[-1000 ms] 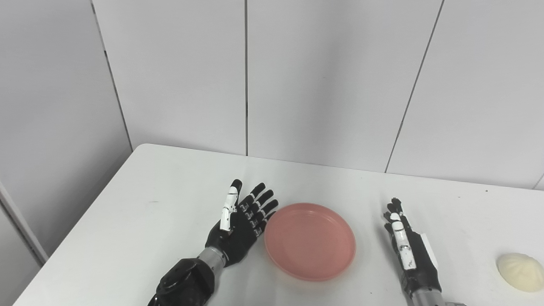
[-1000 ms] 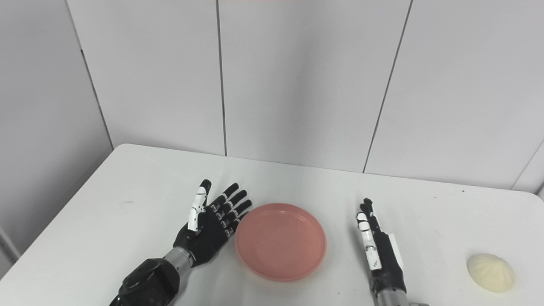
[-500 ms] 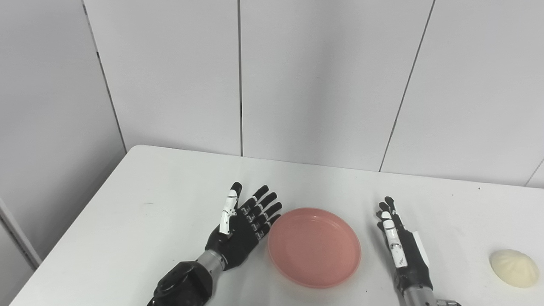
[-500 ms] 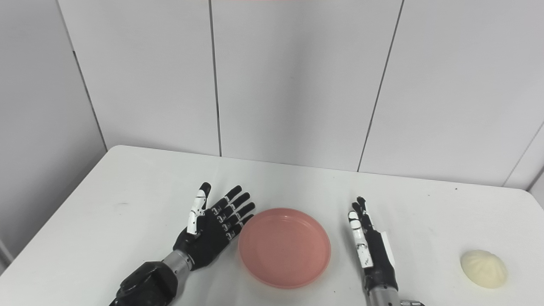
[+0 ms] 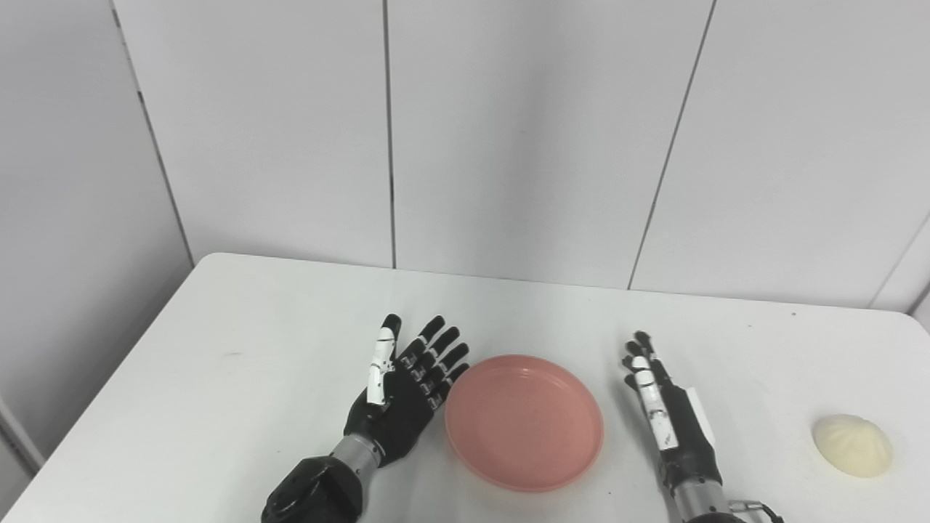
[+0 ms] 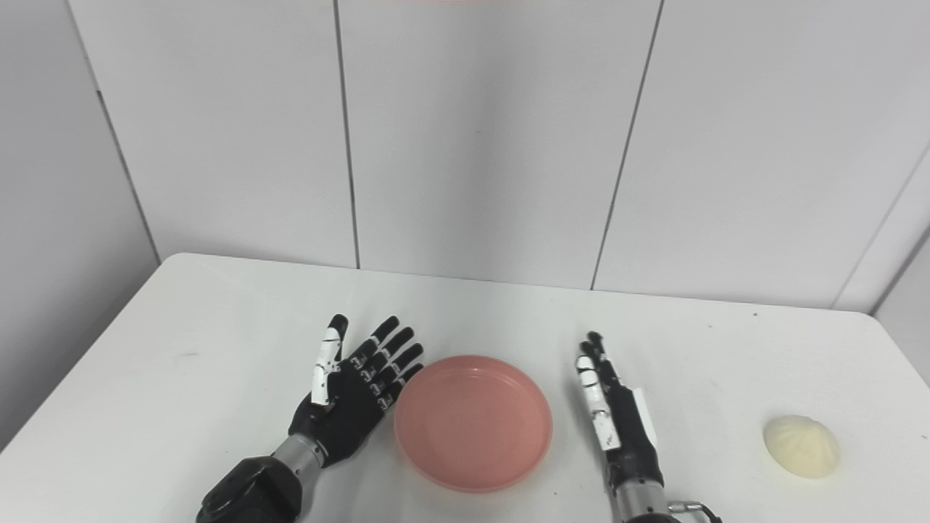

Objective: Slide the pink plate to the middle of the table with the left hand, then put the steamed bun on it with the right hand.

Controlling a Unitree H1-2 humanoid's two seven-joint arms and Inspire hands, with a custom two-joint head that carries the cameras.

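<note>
The pink plate [image 5: 524, 421] sits mid-desk [image 5: 240, 341] between the left robot hand [image 5: 404, 396], fingers spread at 9 o'clock, and the right robot hand [image 5: 668, 418], extended empty; the steamed bun [image 5: 852, 445] lies at 3 o'clock.

Both forearms run off the bottom edge, so elbows & upper arms aren't in shot. Left hand [image 5: 403, 392] sits just beside the pink plate [image 5: 524, 420]; can't tell if fingertips actually touch the rim or stop short. Right hand [image 5: 668, 425] is seen edge-on, palm side hidden, fingers overlap each other, so spread is hard to judge. Table [image 5: 254, 341] near edge cut off at bottom; left side clipped too. Steamed bun [image 5: 852, 445]: pleats only faintly visible, underside hidden.
</note>
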